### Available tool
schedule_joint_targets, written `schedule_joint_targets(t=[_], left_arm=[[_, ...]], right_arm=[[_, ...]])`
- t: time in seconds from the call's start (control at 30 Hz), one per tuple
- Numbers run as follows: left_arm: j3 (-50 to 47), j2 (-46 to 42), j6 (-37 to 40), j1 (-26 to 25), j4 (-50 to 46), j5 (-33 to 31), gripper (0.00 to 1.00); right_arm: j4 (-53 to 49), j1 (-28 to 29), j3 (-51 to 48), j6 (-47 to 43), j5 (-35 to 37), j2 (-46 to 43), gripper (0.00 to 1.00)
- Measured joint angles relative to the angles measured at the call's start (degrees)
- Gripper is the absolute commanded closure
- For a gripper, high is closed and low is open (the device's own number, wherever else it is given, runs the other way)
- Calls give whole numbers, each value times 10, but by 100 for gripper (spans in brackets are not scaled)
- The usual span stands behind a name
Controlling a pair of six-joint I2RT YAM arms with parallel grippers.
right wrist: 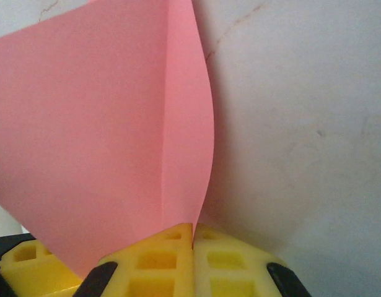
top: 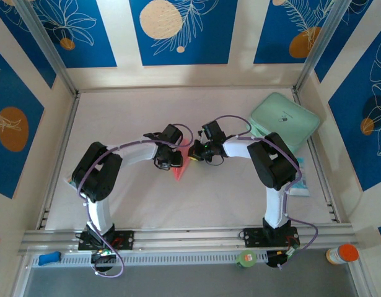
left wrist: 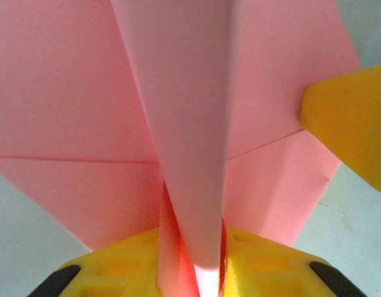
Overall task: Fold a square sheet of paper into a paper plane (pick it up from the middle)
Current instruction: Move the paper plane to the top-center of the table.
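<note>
The salmon-pink sheet of paper is creased into a pointed shape, tip toward the near edge, mid-table between both arms. My left gripper is at its left side. In the left wrist view a raised centre fold of the sheet runs down into the narrow gap of my left gripper, whose yellow fingers press both sides of the fold. My right gripper is at the sheet's right side. In the right wrist view my right gripper is shut, with an edge of the sheet pinched in the seam.
A mint-green rounded-square pad lies at the back right. A white and blue packet sits by the right rail. Beyond the near edge are an orange-capped bottle, a green roll and a blue item. Walls enclose the table.
</note>
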Motion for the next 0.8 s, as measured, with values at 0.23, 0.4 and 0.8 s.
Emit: schedule_joint_targets(t=[0.23, 0.4, 0.8], left_arm=[[0, 0, -2, 0, 0, -5, 71], [1, 0, -2, 0, 0, -4, 70], [21, 8, 3, -4, -12, -4, 83]], right_arm=[[0, 0, 0, 0, 0, 0, 98], [0, 0, 0, 0, 0, 0, 98], [4, -4, -1, 3, -7, -1, 79]])
